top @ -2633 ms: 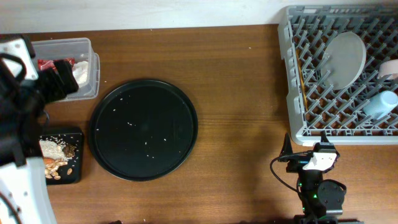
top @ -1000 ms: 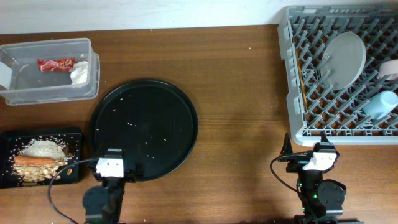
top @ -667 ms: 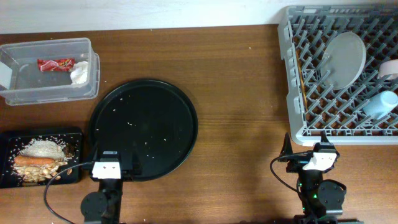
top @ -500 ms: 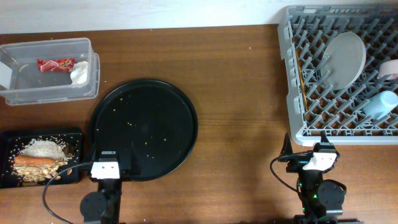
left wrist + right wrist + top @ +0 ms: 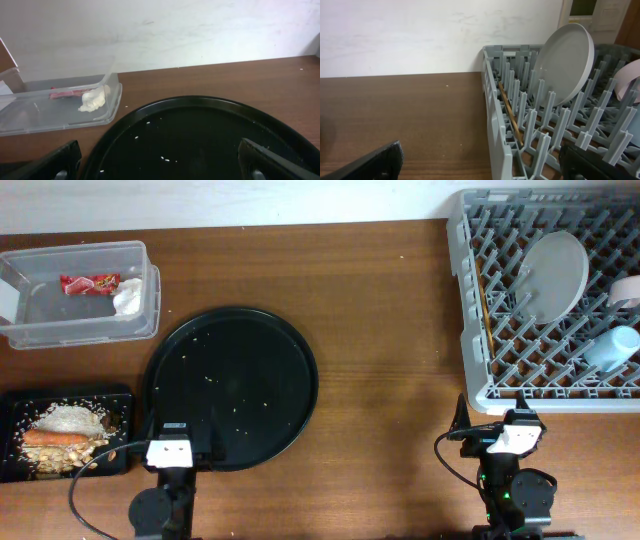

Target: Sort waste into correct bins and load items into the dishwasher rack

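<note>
Clear tub (image 5: 50, 305): wrapper (image 5: 90, 283), tissue (image 5: 128, 297). Black bin (image 5: 122, 402): carrot (image 5: 55, 437), rice (image 5: 72, 418). Rack (image 5: 470, 310): plate (image 5: 557, 275). Left gripper (image 5: 165, 162), right gripper (image 5: 480, 162) released.

The wrapper (image 5: 89, 283) and tissue (image 5: 127, 298) are lying in the clear tub (image 5: 50, 312), rice (image 5: 70, 418) and carrot (image 5: 55, 438) are sitting in the black bin (image 5: 60, 391), and plate (image 5: 555, 275), bowl (image 5: 628, 290), cup (image 5: 612, 348) and chopsticks (image 5: 487, 315) are resting in the grey rack (image 5: 560, 401).

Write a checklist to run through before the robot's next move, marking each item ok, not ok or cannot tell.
1. Red wrapper and tissue in clear tub: ok.
2. Rice scraps and carrot in black bin: ok.
3. Plate, cup, bowl, chopsticks in rack: ok.
4. Round tray free of crumbs: not ok, specks on it.
5. Left gripper and right gripper open, empty: ok.
</note>
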